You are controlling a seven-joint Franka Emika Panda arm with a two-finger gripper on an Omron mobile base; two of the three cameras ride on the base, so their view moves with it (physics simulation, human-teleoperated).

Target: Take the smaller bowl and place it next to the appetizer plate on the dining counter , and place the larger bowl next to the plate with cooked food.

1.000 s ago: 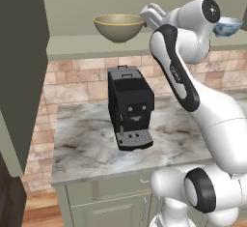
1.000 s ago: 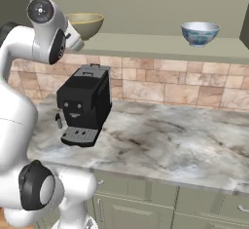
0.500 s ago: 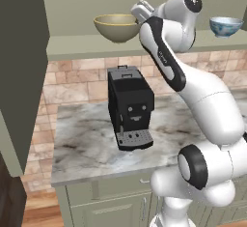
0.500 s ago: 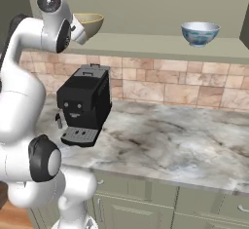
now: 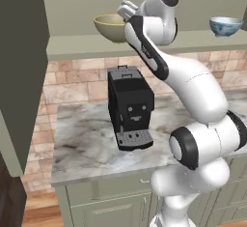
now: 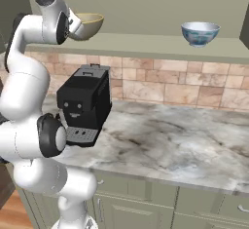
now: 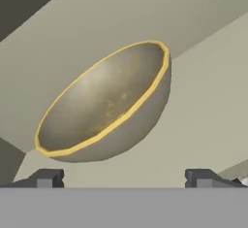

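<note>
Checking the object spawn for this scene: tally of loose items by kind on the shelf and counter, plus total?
Bowls: 2, the larger bowl and the smaller bowl, both on the shelf
Coffee machines: 1, the black coffee machine on the marble counter
Total: 3

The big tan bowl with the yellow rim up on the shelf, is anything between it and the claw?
Nothing visible. The open claw faces the big tan yellow-rimmed bowl on the sage-green shelf, with only bare shelf between the fingertips and the bowl.
</note>
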